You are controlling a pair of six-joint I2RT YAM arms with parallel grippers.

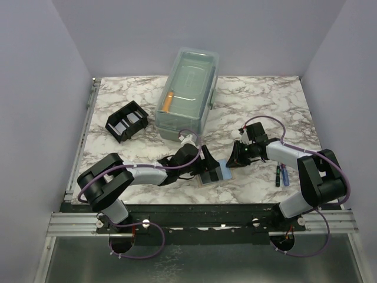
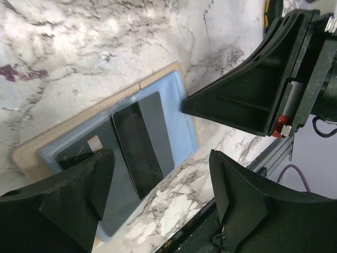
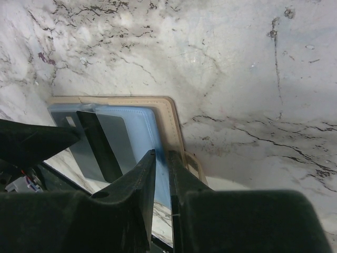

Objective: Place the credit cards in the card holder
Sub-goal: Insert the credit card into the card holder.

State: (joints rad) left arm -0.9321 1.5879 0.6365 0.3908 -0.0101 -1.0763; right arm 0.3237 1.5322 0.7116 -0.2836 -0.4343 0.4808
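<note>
The dark grey card [image 2: 141, 143] lies on the light blue and tan card holder near the table's front middle [image 1: 215, 175]. My left gripper [image 2: 160, 174] is open and empty, with its fingers on either side of the cards' near end. My right gripper [image 3: 161, 155] is shut on the right edge of the light blue card [image 3: 139, 129] holder; a thin blue strip shows between its fingers. The tip of the right gripper also shows in the left wrist view [image 2: 231, 103]. A black box stands at the back left, away from both grippers.
A large clear lidded box [image 1: 188, 94] with an orange item inside stands at the back middle. Pens [image 1: 281, 175] lie beside the right arm. The table's front rail runs just below the cards.
</note>
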